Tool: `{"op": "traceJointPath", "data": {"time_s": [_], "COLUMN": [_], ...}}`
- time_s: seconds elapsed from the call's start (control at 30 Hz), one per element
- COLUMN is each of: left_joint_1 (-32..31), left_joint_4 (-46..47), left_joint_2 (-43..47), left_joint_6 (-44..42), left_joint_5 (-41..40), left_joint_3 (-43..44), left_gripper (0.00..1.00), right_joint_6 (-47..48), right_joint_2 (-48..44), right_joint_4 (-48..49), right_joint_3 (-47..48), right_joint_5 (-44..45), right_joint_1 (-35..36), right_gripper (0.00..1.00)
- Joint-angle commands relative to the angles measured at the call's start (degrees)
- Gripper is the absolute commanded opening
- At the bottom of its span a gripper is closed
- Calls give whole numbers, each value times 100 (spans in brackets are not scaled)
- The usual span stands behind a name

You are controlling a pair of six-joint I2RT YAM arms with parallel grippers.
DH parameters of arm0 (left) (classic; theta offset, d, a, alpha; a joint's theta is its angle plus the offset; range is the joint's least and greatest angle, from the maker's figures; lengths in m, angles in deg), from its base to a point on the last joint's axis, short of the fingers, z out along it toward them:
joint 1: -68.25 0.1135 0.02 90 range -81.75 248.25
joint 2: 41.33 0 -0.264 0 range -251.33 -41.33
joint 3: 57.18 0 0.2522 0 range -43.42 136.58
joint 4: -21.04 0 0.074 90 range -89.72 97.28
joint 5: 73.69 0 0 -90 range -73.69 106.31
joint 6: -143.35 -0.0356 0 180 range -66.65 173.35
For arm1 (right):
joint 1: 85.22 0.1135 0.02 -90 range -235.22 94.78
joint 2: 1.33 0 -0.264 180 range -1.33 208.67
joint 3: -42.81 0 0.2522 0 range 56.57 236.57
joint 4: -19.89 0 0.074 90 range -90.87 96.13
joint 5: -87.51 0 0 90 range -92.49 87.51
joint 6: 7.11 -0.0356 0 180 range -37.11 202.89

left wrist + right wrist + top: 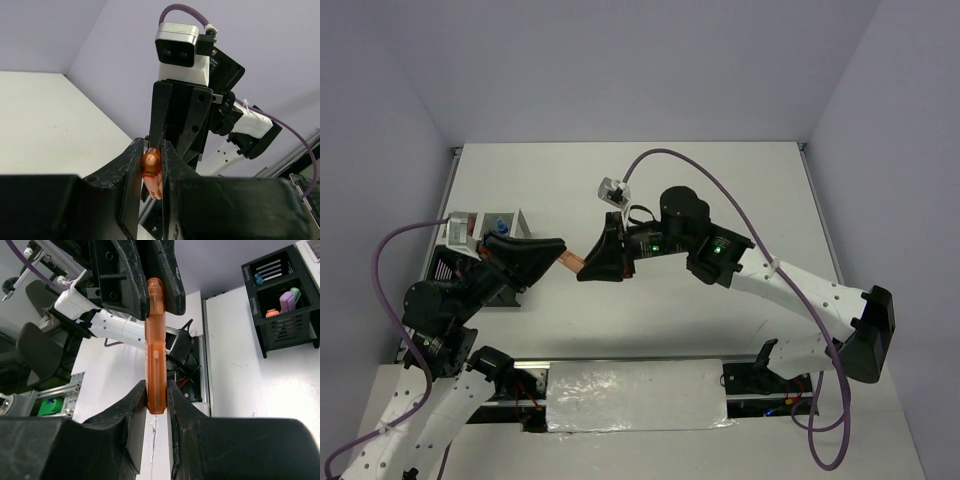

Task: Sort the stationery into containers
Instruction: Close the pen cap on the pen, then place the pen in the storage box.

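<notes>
An orange highlighter-like pen (572,261) hangs in the air above the table, held at both ends. My left gripper (151,152) is shut on one end of the pen (152,172), which shows end-on between its jaws. My right gripper (156,390) is shut on the other end of the pen (155,340), and the left gripper's fingers (131,275) clamp the far tip. The containers (287,332) stand at the upper right of the right wrist view. One black compartment holds a purple item (286,301), a green one (295,291) and an orange-capped one (272,313).
In the top view the containers (523,222) sit at the table's left, partly hidden behind my left arm, with a blue-capped item (500,222) inside. A white foil-covered panel (635,395) lies at the near edge between the arm bases. A purple cable (720,195) arcs above the right arm.
</notes>
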Motion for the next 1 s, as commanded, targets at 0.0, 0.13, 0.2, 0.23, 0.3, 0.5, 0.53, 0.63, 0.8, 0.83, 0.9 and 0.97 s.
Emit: {"op": "traceJointPath", "data": {"time_s": [0.0, 0.13, 0.2, 0.23, 0.3, 0.5, 0.53, 0.63, 0.8, 0.83, 0.9, 0.97], "left_joint_1": [-33, -33, -33, -33, -33, -33, -33, -33, -33, -24, -24, 20], "left_joint_4": [-1450, -2179, -2558, -2620, -2743, -3042, -3129, -3584, -4913, -5045, -5607, -6028], "left_joint_2": [9, 88, 88, 71, 44, -175, -237, -403, -1090, -1420, -1887, -2135], "left_joint_6": [-448, -958, -1231, -1266, -1319, -1407, -1425, -1599, -1926, -1839, -1628, -1294], "left_joint_5": [602, 313, 58, -13, -215, -681, -795, -1520, -4693, -5220, -6741, -7960], "left_joint_3": [-384, -77, 177, 257, 485, 1188, 1337, 1601, 2261, 2348, 2480, 2744], "left_gripper": [0, 0, 0, 0, 0, 0, 0, 0, 0, 0, 0, 0], "right_joint_6": [-111, -66, -93, -102, -128, -163, -198, -277, -6, 65, 258, 425], "right_joint_2": [-96, -271, -394, -491, -579, -562, -553, -658, -1097, -1246, -1518, -1721], "right_joint_4": [1697, 1749, 1881, 1916, 2022, 1995, 2022, 2066, 1531, 1451, 1179, 1012], "right_joint_3": [1011, 380, 177, -7, -158, -272, -351, -588, -1037, -1081, -1291, -1467], "right_joint_5": [191, 350, 192, 217, 287, 323, 306, 340, 1078, 1096, 1228, 1377], "right_joint_1": [-82, -152, -178, -187, -205, -319, -354, -565, -767, -776, -767, -759], "right_gripper": [0, 0, 4, 18, 37, 50, 53, 66, 76, 76, 76, 76]}}
